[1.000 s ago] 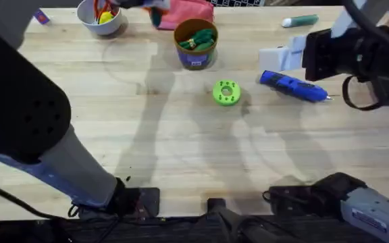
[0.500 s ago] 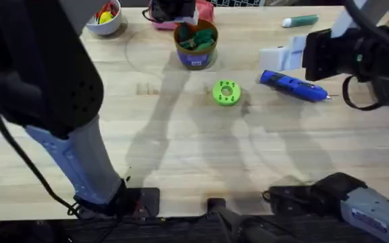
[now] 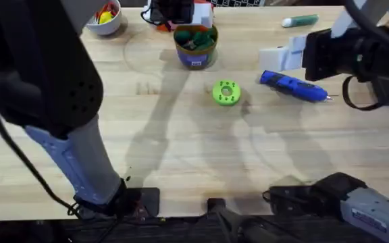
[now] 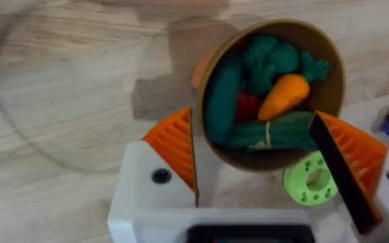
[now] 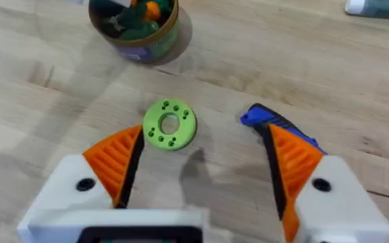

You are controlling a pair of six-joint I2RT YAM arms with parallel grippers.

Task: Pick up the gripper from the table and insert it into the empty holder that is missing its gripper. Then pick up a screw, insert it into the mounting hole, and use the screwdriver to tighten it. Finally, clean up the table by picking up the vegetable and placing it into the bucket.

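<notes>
Both grippers (image 4: 269, 158) (image 5: 201, 169) spread empty; bucket (image 4: 275, 94) contents clear from left wrist.

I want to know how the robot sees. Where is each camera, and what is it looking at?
Overhead: above the table, looking down and forward at the bucket, green disc and screwdriver; both arms show.
Left wrist: on the left arm, looking down into the bucket past its own orange fingers.
Right wrist: on the right arm, facing the disc between its open fingers.
All three views share the bucket and disc.
</notes>
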